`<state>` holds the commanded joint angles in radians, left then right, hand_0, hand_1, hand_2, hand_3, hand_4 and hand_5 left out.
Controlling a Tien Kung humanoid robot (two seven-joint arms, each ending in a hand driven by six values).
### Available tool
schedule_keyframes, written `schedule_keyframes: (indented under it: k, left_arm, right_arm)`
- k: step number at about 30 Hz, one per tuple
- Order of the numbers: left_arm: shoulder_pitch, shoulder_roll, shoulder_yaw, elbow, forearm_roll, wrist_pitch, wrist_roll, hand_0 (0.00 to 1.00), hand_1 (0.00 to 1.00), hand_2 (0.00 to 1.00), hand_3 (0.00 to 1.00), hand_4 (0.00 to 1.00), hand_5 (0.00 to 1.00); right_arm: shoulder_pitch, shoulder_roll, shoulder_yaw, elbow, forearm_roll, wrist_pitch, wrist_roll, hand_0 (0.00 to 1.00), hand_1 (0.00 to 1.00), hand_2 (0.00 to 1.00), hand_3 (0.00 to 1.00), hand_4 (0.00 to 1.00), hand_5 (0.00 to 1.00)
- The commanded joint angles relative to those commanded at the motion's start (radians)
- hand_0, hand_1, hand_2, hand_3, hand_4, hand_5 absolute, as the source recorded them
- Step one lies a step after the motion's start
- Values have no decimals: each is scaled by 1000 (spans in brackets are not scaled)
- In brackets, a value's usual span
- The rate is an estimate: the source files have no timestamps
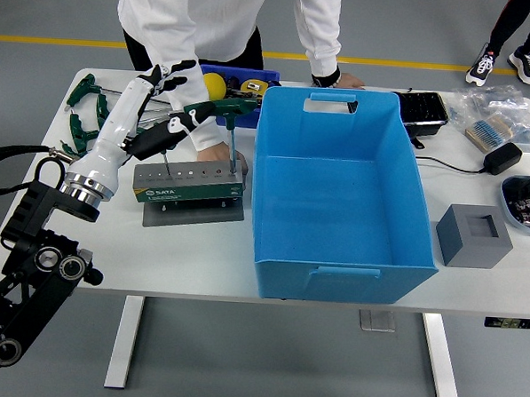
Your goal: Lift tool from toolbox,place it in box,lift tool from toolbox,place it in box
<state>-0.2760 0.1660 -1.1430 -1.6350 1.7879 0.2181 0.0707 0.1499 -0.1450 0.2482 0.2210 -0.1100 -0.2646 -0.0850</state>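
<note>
Left hand (159,104) reaching in over the white table (85,242) from the left, fingers spread apart and gripping nothing, hovering just above and behind the grey toolbox (188,183). Directly right of the hand, a green T-handle tool (230,110) standing upright in the toolbox's right end, handle level with the fingertips and very close to them; contact impossible to confirm. Between hand and that tool's shaft, partly hidden, a person's hand (221,152) resting at the toolbox's far right corner, white sleeve (171,42) rising behind the robot's fingers. Left of the hand and behind its wrist, loose green-handled tools (86,89) lying on the table. Farther right of the hand, just beside the toolbox, a large blue box (336,193), open on top, holding no tools. Well beyond that to the right, a grey block (473,234). Right hand out of view.
</note>
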Motion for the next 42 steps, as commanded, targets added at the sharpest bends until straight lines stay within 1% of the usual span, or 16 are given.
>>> schedule_keyframes:
  k: [1, 2, 5, 7, 8, 12, 16, 21, 25, 26, 28, 31, 32, 37, 38, 42]
  left_arm:
    - [-28, 1, 26, 9, 39, -14, 32, 862, 881, 945, 892, 998, 718]
    - [-58, 3, 54, 18, 78, -35, 66, 896, 911, 991, 921, 998, 697]
    - [-145, 4, 122, 50, 201, -95, 176, 896, 911, 991, 921, 998, 697]
    - [-207, 5, 170, 81, 286, -113, 237, 896, 911, 991, 921, 998, 697]
    - [-233, 6, 190, 97, 331, -111, 250, 900, 921, 993, 929, 998, 673]
    - [-335, 6, 266, 171, 481, -97, 273, 900, 921, 993, 929, 998, 673]
    - [-396, -4, 305, 247, 481, -107, 293, 906, 931, 993, 927, 998, 662]
    - [-433, -22, 344, 357, 481, -129, 309, 899, 919, 966, 914, 998, 667]
    - [-449, -43, 370, 448, 481, -97, 304, 899, 919, 966, 914, 998, 667]
    - [-454, -48, 375, 471, 481, -85, 302, 871, 839, 871, 879, 998, 693]
    - [-466, -60, 380, 523, 481, -61, 300, 871, 839, 871, 879, 998, 693]
    - [-481, -69, 381, 578, 481, -37, 298, 871, 839, 871, 879, 998, 693]
    - [-487, -71, 384, 596, 481, -28, 298, 777, 691, 714, 791, 998, 700]
    - [-517, -77, 421, 655, 481, 24, 298, 777, 691, 714, 791, 998, 700]
    - [-524, -79, 431, 670, 481, 35, 295, 552, 532, 594, 681, 998, 718]
    - [-541, -86, 459, 727, 481, 58, 290, 552, 532, 594, 681, 998, 718]
  right_arm:
    - [1, 0, 0, 1, -2, 0, -1, 676, 679, 744, 591, 840, 788]
    - [1, -1, 0, 1, -2, 0, -1, 676, 679, 743, 591, 840, 788]
    - [4, -2, 1, 2, -3, 0, -1, 676, 679, 743, 591, 840, 788]
    - [7, -3, -1, 2, -1, 0, -1, 676, 679, 743, 591, 840, 788]
    - [8, -3, -1, 3, 1, 0, -1, 677, 679, 744, 591, 841, 788]
    - [11, -5, -4, 4, 8, -1, 1, 677, 679, 744, 591, 841, 788]
    - [13, -7, -4, 6, 7, -1, 0, 676, 679, 744, 591, 842, 788]
    - [16, -9, -2, 7, 2, -1, -1, 676, 678, 744, 591, 842, 788]
    - [17, -10, 8, 8, -15, 0, -6, 676, 678, 744, 591, 842, 788]
    - [18, -11, 10, 8, -21, 0, -8, 676, 679, 744, 590, 843, 789]
    - [20, -11, 15, 9, -32, 0, -12, 676, 679, 744, 590, 843, 789]
    - [21, -12, 18, 10, -35, 1, -14, 676, 679, 744, 590, 843, 789]
    - [21, -12, 18, 10, -35, 1, -13, 676, 678, 744, 591, 843, 790]
    - [23, -14, 16, 11, -33, 0, -12, 676, 678, 744, 591, 843, 790]
    - [25, -15, 19, 12, -39, 1, -14, 676, 677, 743, 591, 843, 790]
    - [31, -19, 30, 15, -64, 2, -21, 676, 677, 743, 591, 843, 790]
